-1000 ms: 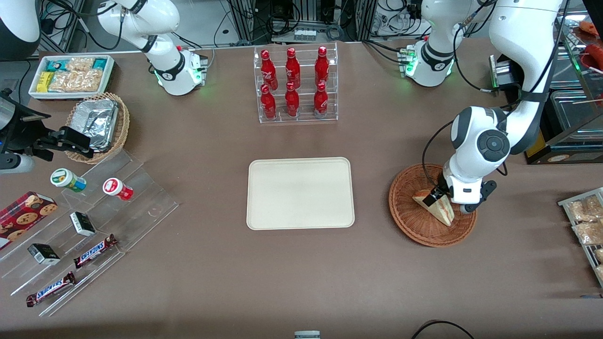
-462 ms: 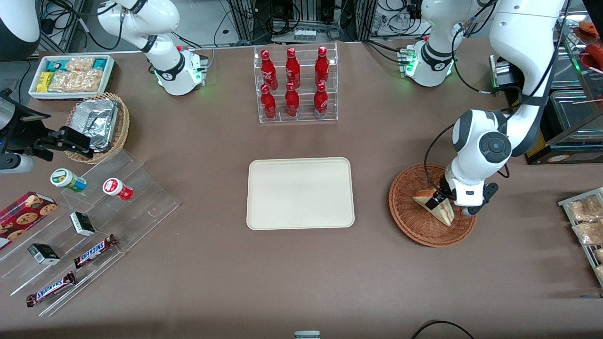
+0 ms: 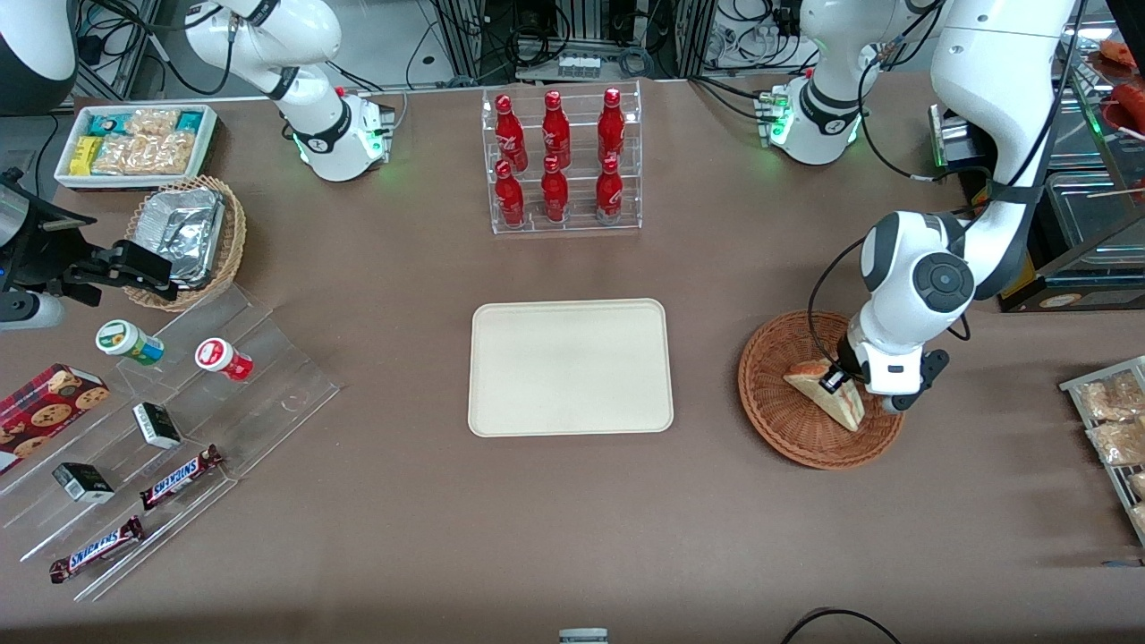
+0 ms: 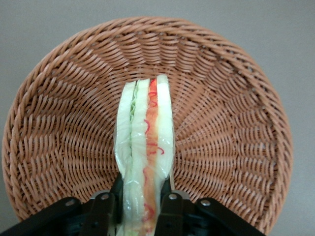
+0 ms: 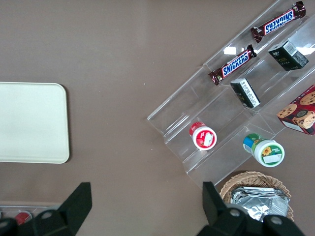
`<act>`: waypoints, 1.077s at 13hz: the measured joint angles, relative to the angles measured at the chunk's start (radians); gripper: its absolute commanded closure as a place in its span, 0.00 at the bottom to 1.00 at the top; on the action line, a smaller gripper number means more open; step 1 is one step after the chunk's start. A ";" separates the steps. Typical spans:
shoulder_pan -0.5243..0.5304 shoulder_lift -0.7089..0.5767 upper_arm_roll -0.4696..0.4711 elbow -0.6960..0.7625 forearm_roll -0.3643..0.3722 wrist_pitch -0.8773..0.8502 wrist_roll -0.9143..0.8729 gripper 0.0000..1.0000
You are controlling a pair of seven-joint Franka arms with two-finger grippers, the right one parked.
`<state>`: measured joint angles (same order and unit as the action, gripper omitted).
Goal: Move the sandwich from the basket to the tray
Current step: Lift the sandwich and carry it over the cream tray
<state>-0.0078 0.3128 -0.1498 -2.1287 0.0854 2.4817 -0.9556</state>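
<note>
The sandwich (image 3: 827, 392) is a pale triangular wedge standing on edge in the reddish-brown wicker basket (image 3: 778, 411), toward the working arm's end of the table. In the left wrist view the sandwich (image 4: 145, 128) shows its red and green filling, and the basket (image 4: 231, 108) lies under it. My gripper (image 3: 839, 378) (image 4: 142, 201) is shut on the sandwich, one black finger (image 4: 114, 196) pressed against each bread face. The cream tray (image 3: 570, 367) lies flat at the table's middle, with nothing on it, and its corner shows in the right wrist view (image 5: 32, 123).
A clear rack of red bottles (image 3: 561, 161) stands farther from the front camera than the tray. A wire rack of packaged pastries (image 3: 1114, 429) sits at the working arm's table edge. A stepped acrylic stand (image 3: 170, 429) with snacks and a foil-filled basket (image 3: 188, 237) lie toward the parked arm's end.
The arm's wrist has shifted slightly downward and toward its own end of the table, and the fingers have closed in on the sandwich, which stays in the basket.
</note>
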 measured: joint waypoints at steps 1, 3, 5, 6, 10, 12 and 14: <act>-0.001 -0.005 -0.001 0.017 0.002 -0.039 0.000 1.00; -0.004 -0.020 -0.007 0.077 0.003 -0.167 0.001 1.00; -0.011 -0.038 -0.017 0.169 0.003 -0.323 0.002 1.00; -0.018 -0.044 -0.026 0.222 0.003 -0.396 0.002 1.00; -0.114 -0.045 -0.047 0.395 0.003 -0.565 0.003 1.00; -0.191 -0.023 -0.052 0.441 0.003 -0.573 0.022 1.00; -0.280 0.044 -0.055 0.507 0.003 -0.573 0.036 1.00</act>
<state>-0.2880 0.3567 -0.2051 -1.6219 0.0880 1.9087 -0.9200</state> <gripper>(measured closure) 0.850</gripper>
